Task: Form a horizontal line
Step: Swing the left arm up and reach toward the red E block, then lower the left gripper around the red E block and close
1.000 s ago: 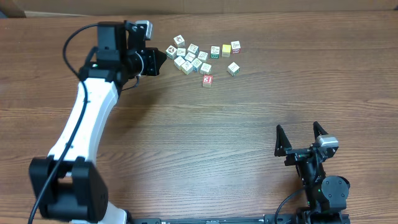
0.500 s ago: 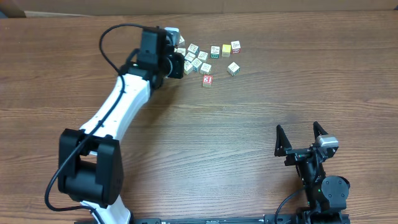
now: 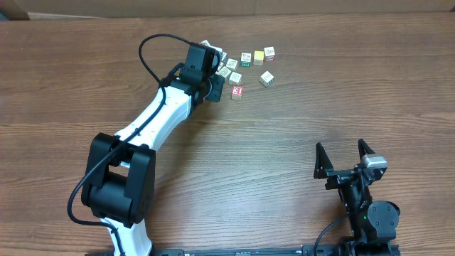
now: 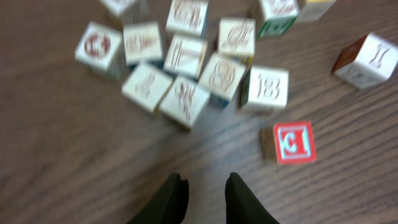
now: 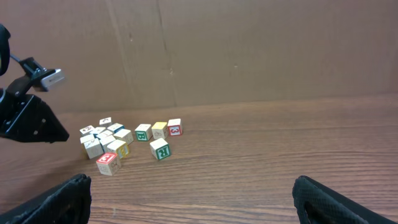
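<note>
No row exists yet: the red-faced cube lies alone on the desk, just outside the bunched picture cubes. The left pincer hovers nearly clenched, grasping nothing, probably choosing. The right pincer rests released, far away.

— What's sitting on the table?
— Bunch of cubes clustering far left, red-faced cube lying nearest. Right gripper fingers spreading wide apart, nothing btwn them.
</note>
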Controlling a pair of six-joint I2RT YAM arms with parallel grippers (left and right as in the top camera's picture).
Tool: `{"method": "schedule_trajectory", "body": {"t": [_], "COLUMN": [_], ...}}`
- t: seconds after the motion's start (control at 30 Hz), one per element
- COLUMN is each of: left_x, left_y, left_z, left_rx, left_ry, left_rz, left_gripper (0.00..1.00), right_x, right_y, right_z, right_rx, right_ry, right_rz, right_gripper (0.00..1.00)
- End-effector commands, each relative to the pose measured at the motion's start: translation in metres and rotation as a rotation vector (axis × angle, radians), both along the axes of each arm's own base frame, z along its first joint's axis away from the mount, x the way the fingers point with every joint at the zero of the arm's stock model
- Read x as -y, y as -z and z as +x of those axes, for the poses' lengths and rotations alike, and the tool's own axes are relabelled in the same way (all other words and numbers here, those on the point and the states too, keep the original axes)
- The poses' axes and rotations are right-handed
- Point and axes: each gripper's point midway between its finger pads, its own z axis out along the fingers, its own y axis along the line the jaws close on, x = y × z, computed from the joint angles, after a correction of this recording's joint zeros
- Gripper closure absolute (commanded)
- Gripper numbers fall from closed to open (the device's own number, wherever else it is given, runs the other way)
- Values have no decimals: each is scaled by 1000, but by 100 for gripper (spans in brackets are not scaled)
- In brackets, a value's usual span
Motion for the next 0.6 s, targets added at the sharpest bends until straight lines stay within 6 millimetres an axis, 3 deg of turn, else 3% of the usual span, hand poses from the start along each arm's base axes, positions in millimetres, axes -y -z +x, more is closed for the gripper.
{"method": "schedule_trajectory", "body": {"t": [0.0,0.27,0.3,0.43,0.57], "left_x": [2,28,32,51,56], "left_y": [4,3,1,-5,-8], "left_z": [2,-6,-6,-5,-4], "left_rx": [-35,-80,-68,-14,37], "left_ry": [-82,-124,-117,-36,-42], "left_rz": [-64,-187,-185,-163,-104], "left_gripper": [81,85,82,54,42], "right_x": [3,3,3,3,3], "right_y": [2,2,2,2,2], "right_z": [0,0,0,0,0], "right_rx": [2,2,2,2,2], "right_ry": [14,14,14,14,14], "right_rz": [-7,-7,-7,-7,-7], "right_gripper": [0,0,0,0,0]}}
